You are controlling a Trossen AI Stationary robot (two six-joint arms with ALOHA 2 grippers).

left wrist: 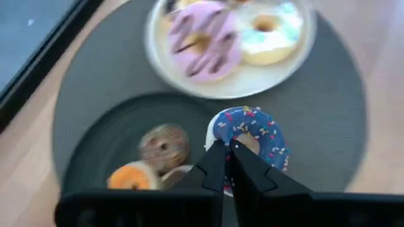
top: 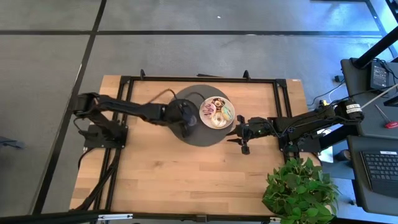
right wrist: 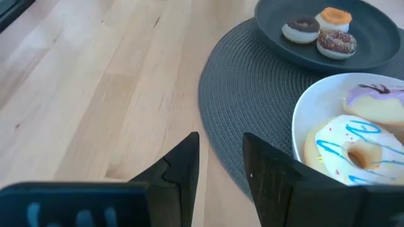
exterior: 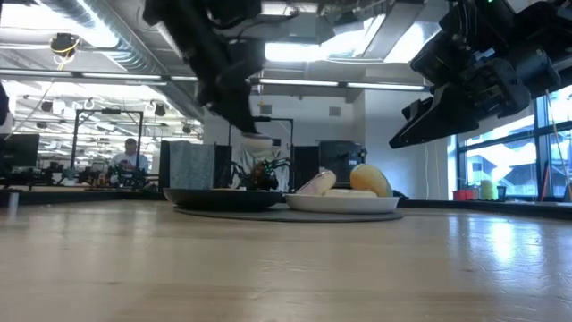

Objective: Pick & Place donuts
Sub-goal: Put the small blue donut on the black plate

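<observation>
Pinching blue donut (left wrist: 249,135) w/ left gripper (left wrist: 228,150) at frame center, we see right gripper (right wrist: 221,148) spread, lower center.

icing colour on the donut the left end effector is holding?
Blue icing with coloured sprinkles on the donut, pinched by the left end effector; clearest in the left wrist view.

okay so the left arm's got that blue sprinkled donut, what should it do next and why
Probably lower a little and open over the black plate. The left gripper is shut on the blue donut, held above that plate's rim beside the mini donuts already there. The right gripper waits open beside the white plate.
</observation>
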